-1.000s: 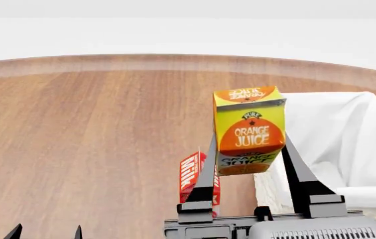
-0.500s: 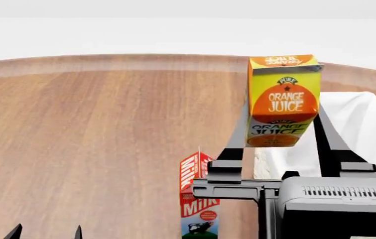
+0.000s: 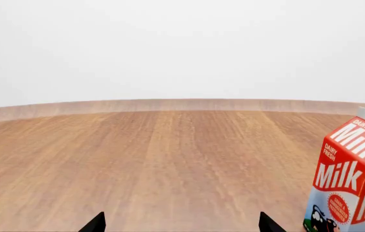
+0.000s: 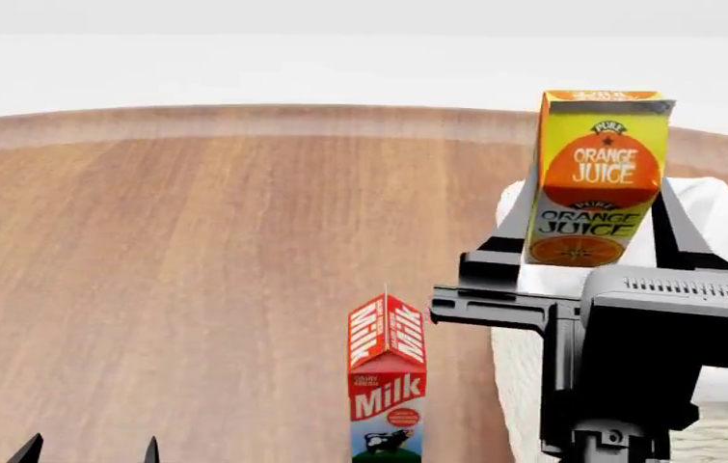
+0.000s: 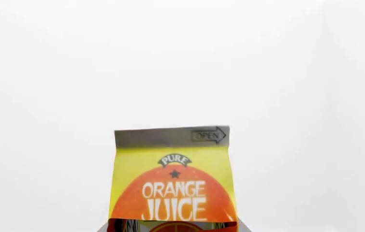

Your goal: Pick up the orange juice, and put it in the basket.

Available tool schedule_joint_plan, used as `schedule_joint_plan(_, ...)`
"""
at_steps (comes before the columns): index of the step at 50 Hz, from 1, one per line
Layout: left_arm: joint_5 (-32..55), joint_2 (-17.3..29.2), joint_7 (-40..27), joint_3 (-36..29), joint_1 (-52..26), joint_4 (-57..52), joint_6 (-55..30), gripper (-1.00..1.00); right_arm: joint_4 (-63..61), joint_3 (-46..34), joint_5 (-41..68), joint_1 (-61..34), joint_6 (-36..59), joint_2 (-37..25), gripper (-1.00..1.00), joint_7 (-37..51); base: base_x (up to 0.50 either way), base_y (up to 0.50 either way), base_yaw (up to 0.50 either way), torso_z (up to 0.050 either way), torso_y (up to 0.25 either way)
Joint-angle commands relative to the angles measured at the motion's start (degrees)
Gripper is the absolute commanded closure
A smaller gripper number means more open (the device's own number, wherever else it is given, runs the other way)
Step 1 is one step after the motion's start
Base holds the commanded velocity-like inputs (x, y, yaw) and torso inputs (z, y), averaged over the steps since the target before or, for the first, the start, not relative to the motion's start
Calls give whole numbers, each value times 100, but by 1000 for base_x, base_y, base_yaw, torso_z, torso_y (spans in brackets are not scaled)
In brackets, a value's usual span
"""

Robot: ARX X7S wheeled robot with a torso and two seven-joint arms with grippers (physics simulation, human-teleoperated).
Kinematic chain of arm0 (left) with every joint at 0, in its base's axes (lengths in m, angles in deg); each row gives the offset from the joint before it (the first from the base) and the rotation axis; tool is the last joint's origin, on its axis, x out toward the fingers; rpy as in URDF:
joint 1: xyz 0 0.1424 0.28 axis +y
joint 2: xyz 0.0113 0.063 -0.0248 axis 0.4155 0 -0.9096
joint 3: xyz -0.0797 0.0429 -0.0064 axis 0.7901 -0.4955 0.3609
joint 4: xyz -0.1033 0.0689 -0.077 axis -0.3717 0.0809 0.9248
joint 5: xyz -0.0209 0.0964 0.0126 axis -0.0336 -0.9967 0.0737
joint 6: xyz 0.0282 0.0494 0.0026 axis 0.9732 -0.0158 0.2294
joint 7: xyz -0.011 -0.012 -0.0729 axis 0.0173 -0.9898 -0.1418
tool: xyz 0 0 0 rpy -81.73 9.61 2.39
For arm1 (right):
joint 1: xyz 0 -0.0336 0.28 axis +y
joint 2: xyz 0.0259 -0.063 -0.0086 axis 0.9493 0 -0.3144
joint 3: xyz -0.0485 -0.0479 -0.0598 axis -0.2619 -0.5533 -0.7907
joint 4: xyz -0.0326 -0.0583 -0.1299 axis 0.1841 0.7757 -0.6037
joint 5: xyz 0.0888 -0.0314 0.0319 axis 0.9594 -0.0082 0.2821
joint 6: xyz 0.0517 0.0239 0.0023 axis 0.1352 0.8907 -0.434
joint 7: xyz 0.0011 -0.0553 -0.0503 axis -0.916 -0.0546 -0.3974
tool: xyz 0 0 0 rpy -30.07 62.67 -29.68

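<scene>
Carrying the tall yellow-green orange juice carton (image 4: 595,178) clamped in the right tool (image 4: 591,253), at two o'clock above the cream wicker basket (image 4: 724,434); keep it upright, centre over the liner, then lower.

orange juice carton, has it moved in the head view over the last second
Yes. The orange juice, held in the right gripper, has risen and shifted right, away from the standing milk carton, and now shows over the basket.
</scene>
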Motion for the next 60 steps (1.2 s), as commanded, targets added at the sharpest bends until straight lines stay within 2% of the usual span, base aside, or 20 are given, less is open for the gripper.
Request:
schedule_joint_plan(1, 11, 11, -13, -16, -5, 2, 6, -100, 667, 108, -238, -300, -79, 52, 100, -97, 0, 0, 0, 0, 0)
schedule_joint_plan(38, 46, 45, -54, -66, -19, 8, 25, -100, 3309, 102, -485, -1268, -756, 357, 100, -243, 0, 0, 0, 0, 1)
schedule_joint_plan(46, 53, 52, -63, -76, -22, 9, 29, -100, 4249, 80, -588, -1592, -1103, 481, 100, -292, 0, 0, 0, 0, 1)
schedule_joint_plan(60, 66, 64, -78, -94, -28, 11, 35, -100, 5007, 50, -626, -1914, -1340, 570, 100, -376, 0, 0, 0, 1, 1)
